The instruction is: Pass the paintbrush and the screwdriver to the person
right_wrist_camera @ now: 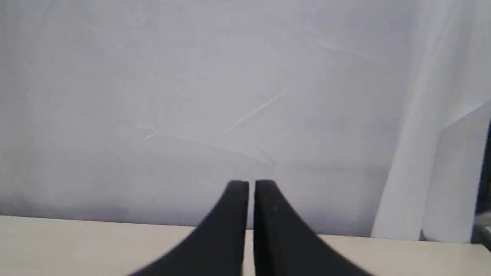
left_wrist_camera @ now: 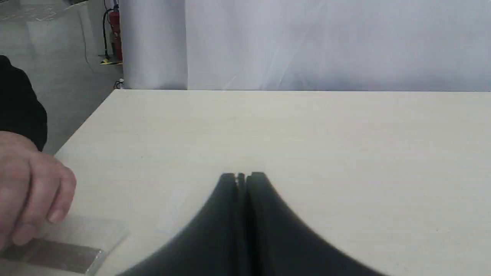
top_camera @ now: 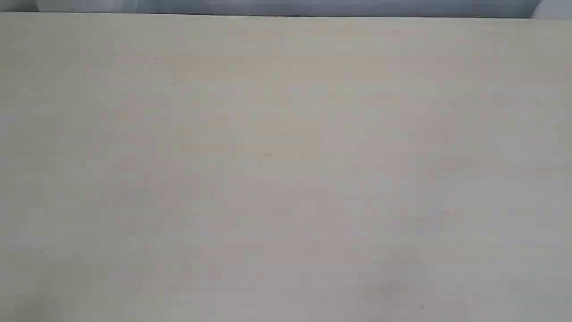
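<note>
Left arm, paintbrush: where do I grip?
Grip the paintbrush by its silver ferrule, probably from above, jaws across its width: bristles are soft, the brush is out of view. The person's hand is over a clear plastic item; wait.

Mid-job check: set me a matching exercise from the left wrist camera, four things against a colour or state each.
Things:
1. left gripper
2. hand
3. fire extinguisher
4. curtain

Descriptions:
A. red
B. white
C. black, fingers closed together
D. bare skin, fingers curled

Pairs: 1-C, 2-D, 3-A, 4-B
</note>
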Action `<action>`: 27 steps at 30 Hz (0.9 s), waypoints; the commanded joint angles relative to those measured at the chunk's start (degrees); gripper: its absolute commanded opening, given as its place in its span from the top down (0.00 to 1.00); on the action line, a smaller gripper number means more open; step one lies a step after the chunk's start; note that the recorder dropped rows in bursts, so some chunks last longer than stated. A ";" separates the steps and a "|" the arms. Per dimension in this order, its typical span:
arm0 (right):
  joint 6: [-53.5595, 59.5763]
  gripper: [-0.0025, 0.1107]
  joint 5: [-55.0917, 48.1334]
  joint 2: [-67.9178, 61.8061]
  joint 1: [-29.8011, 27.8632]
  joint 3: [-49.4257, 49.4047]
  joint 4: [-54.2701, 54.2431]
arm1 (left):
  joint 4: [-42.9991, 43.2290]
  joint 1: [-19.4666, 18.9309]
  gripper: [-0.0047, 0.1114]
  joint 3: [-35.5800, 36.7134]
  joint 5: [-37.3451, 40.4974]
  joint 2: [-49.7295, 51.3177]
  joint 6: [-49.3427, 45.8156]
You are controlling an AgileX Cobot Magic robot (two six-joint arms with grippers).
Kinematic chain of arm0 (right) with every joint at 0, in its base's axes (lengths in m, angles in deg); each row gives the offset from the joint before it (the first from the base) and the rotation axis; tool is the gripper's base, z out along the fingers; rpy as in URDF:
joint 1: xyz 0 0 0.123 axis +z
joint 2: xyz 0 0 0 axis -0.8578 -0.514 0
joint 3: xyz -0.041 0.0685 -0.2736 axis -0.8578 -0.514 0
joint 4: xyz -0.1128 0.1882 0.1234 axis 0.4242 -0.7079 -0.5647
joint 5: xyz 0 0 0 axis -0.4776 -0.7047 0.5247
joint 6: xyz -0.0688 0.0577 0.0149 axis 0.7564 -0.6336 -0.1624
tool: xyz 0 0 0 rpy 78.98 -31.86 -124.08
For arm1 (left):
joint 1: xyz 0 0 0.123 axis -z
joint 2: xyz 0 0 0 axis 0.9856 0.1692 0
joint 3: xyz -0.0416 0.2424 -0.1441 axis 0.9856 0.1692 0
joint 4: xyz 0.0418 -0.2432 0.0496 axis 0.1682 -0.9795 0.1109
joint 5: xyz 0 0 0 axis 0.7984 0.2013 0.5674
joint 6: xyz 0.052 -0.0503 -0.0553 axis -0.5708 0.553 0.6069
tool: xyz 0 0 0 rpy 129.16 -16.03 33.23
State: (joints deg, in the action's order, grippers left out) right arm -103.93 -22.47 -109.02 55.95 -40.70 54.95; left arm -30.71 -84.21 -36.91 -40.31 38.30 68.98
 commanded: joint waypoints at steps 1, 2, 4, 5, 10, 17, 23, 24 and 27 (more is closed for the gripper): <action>-0.05 0.94 3.62 4.62 -3.09 -7.01 0.20 | -0.22 0.32 0.96 0.12 -0.58 -0.14 0.12; 0.05 0.94 3.62 5.78 -3.49 -8.64 0.72 | -0.22 0.32 0.96 0.12 -0.58 -0.14 0.12; 0.05 0.94 3.52 7.81 -4.02 -11.16 0.83 | -0.22 0.32 0.96 0.12 -0.58 -0.14 0.12; 0.05 0.94 3.40 8.60 -4.37 -12.44 0.83 | -0.22 0.32 0.96 0.12 -0.58 -0.14 0.12; 0.05 0.94 2.82 13.39 -6.76 -17.45 -2.66 | -0.22 0.32 0.96 0.12 -0.58 -0.14 0.12; 0.05 0.94 0.17 16.70 -7.37 -18.40 -4.12 | -0.22 0.32 0.96 0.12 -0.58 -0.14 0.12; 0.05 0.94 -0.62 19.14 -7.37 -18.40 -4.12 | -0.22 0.32 0.96 0.12 -0.71 -0.14 0.12; 0.05 0.94 -0.51 19.29 -7.37 -18.40 -4.12 | -0.03 0.32 0.96 0.12 -0.72 -0.14 0.12; -0.06 0.94 -0.51 19.26 -7.37 -18.40 -4.12 | -0.03 0.32 0.96 0.12 -0.61 -0.14 0.12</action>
State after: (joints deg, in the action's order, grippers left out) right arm -103.93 -22.82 -90.06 49.01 -58.81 51.11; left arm -30.71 -84.21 -36.91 -40.31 38.30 68.98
